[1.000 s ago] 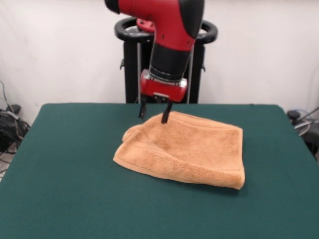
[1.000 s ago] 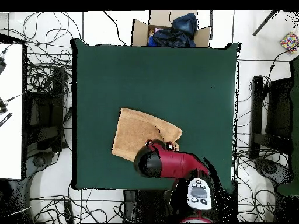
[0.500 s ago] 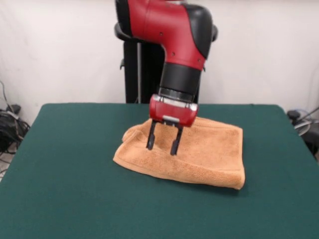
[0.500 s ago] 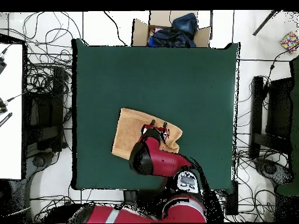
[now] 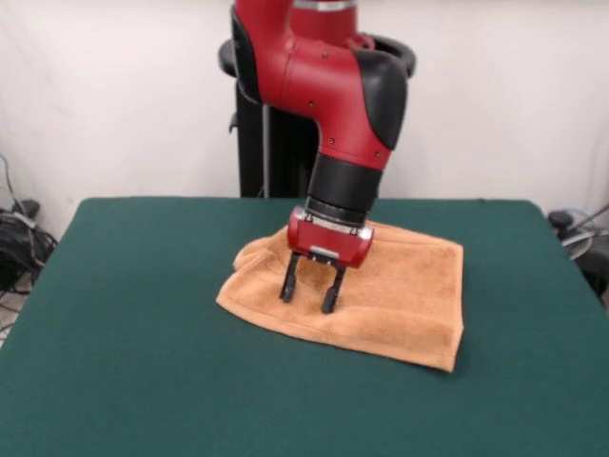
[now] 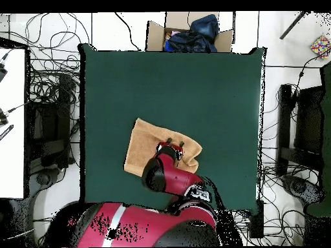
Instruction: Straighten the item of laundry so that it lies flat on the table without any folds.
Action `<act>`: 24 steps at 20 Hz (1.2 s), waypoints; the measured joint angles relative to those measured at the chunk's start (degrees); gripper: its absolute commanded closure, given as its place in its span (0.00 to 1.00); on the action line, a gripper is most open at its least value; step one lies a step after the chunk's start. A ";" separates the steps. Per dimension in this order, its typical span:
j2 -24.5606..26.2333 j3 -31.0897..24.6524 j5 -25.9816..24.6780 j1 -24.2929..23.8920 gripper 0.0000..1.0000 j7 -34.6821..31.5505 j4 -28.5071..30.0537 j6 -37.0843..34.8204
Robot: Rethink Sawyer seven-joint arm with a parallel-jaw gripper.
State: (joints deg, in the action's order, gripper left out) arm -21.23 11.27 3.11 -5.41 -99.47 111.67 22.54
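The orange-tan towel (image 5: 400,295) lies folded over on the dark green table (image 5: 124,362), near the middle toward the robot's side. Its left end is bunched into a rounded fold. My gripper (image 5: 306,297) is open, its two black fingers pointing down onto the towel's left-middle part, touching or just above the cloth. In the overhead view the towel (image 6: 141,148) shows left of the gripper (image 6: 174,141), with the red arm covering its lower right part. No tag shows.
A cardboard box with dark clothes (image 6: 187,32) stands beyond the table's far edge in the overhead view. Cables lie on the floor around the table. The black pedestal (image 5: 262,124) stands behind the table in the front view.
The gripper moved from the towel's back edge forward and down onto the towel's middle-left. The towel's front right corner shifted and flattened a little.
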 measured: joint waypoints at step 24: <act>3.58 4.04 0.38 2.34 0.00 0.00 -11.57 -13.52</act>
State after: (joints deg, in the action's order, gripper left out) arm -17.65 15.31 3.49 -3.08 -99.47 100.10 9.01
